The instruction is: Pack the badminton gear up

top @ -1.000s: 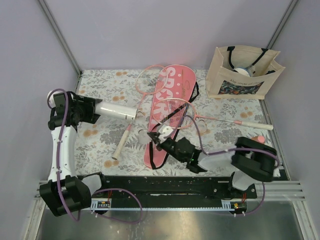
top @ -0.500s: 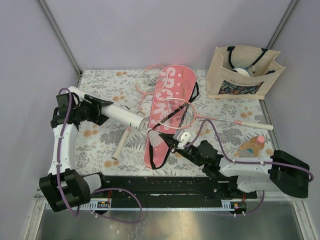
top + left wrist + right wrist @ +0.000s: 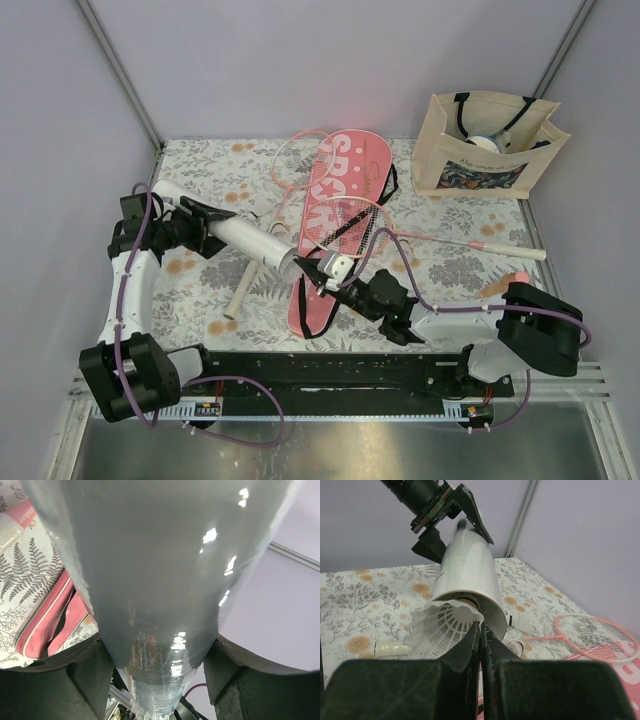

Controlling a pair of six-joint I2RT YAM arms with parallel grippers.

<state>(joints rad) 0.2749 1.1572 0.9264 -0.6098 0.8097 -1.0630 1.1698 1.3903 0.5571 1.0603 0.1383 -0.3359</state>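
Observation:
My left gripper [image 3: 185, 228] is shut on the white tube [image 3: 235, 233], which is held off the table, sloping towards the right arm. The tube fills the left wrist view [image 3: 155, 580] between the fingers. My right gripper [image 3: 318, 268] is shut on the skirt rim of a white shuttlecock [image 3: 445, 625], which sits at the tube's open mouth [image 3: 467, 570]. The pink "SPORT" cover [image 3: 340, 200] lies mid-table. One pink racket [image 3: 345, 225] lies across it, the other [image 3: 290, 160] partly over it.
A beige tote bag [image 3: 480, 150] stands at the back right. A peach bottle [image 3: 505, 285] shows beside the right arm. Loose shuttlecocks [image 3: 522, 621] lie on the floral cloth near the tube. The cover's end shows in the left wrist view [image 3: 50, 615].
The left arm has tilted the tube and pushed its open end rightwards. My right gripper swung away, then came back with the shuttlecock to the tube's mouth.

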